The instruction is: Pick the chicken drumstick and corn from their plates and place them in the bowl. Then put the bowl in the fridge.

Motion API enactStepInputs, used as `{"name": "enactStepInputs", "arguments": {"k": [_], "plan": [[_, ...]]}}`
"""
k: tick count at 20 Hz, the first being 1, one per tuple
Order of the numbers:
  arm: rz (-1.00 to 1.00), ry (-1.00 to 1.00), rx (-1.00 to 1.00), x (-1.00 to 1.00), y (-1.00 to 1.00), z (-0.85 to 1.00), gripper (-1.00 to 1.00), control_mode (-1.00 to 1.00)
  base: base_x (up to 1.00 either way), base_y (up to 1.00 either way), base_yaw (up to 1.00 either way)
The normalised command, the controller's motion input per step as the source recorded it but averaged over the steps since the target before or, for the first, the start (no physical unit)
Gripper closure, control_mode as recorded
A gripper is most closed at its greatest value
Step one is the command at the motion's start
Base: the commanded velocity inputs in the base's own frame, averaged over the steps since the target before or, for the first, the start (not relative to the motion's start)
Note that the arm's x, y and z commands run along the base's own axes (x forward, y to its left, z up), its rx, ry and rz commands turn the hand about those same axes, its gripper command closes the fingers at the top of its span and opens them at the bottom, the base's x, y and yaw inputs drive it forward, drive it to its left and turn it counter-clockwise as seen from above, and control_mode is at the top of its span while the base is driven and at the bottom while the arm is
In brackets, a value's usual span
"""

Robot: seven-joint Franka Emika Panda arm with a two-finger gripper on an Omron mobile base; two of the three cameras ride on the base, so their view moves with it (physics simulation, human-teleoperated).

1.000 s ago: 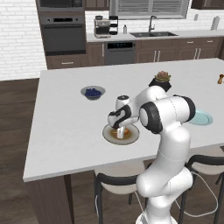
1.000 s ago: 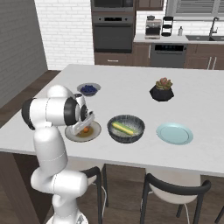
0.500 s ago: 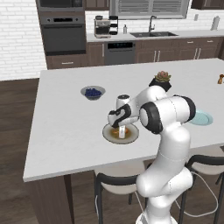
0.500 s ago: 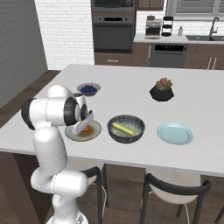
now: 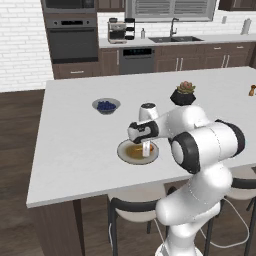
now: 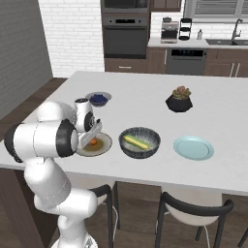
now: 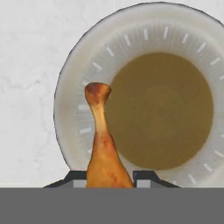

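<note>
Kitchen with dark cabinets, a white brick wall and a big white island counter in the middle. From the left base view, the hand points down over the tan plate near the front edge of the counter, fingers right at the plate's brown centre. A small blueberry bowl sits farther back, and a black plant pot is off to the right.

Right base view: the hand is at the same plate, with a bit of orange drumstick peeking out at the fingers. Just beside the plate is the dark bowl with the corn already lying in it. The blue plate is further right. Plant pot and blueberry bowl sit behind.

Hand view: the drumstick has its thick end pinched between the two dark fingertips, narrow grip, bony end pointing away across the plate's pale rim. Can't tell if it's off the plate or touching it.
</note>
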Motion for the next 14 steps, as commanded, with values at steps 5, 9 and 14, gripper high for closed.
{"name": "enactStepInputs", "arguments": {"k": [5, 9, 14], "plan": [[-0.09, -0.11, 0.00, -0.56, -0.33, 0.96, 1.00, -1.00, 0.00, 0.00, 0.00], [-0.22, -0.02, 0.00, -0.28, -0.54, 0.86, 1.00, -1.00, 0.00, 0.00, 0.00], [-0.28, 0.00, 0.00, -0.17, -0.65, 0.68, 1.00, -1.00, 0.00, 0.00, 0.00]]}}
